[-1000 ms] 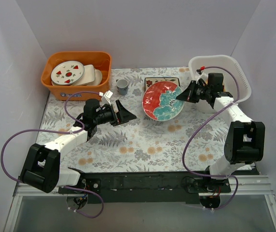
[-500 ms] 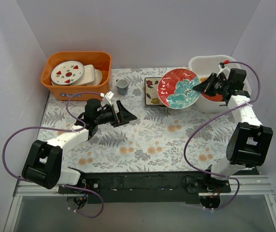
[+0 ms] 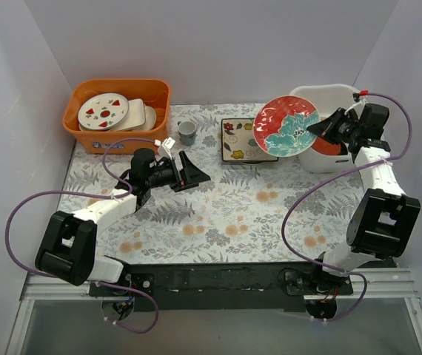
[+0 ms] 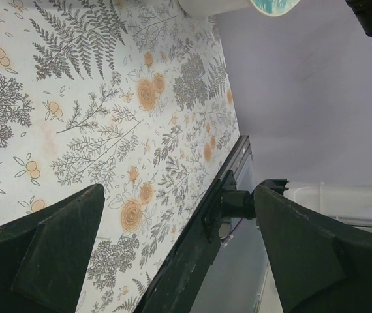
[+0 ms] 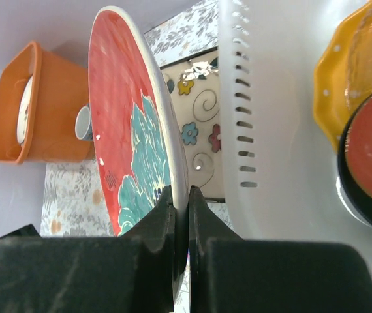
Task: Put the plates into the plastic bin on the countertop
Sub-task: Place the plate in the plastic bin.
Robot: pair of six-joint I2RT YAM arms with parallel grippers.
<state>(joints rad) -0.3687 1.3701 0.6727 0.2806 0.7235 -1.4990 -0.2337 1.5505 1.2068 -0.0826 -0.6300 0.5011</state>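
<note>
We're holding a plate (image 3: 286, 126) in the right gripper (image 3: 316, 127) just left of the plastic bin (image 3: 333, 88) at the countertop's (image 3: 218, 214) back right, a square plate (image 3: 235, 140) lying just left of it, a cup (image 3: 187, 132) further left, a second bin (image 3: 118, 82) at the back left, the left gripper (image 3: 192, 171) before it.

Light: bright, even, diffused from above | Shadows: soft ones are thrown on the countertop (image 3: 218, 214) below the red-and-teal plate (image 3: 286, 127) | Glare: small highlights are seen on the cream square plate (image 5: 202, 130), centre of the right wrist view; the plastic bin (image 5: 277, 130) wall is nearly washed out | Focus: top view is rendered sharp; dark fingers (image 4: 49, 254), lower corners of the left wrist view, are softened
</note>
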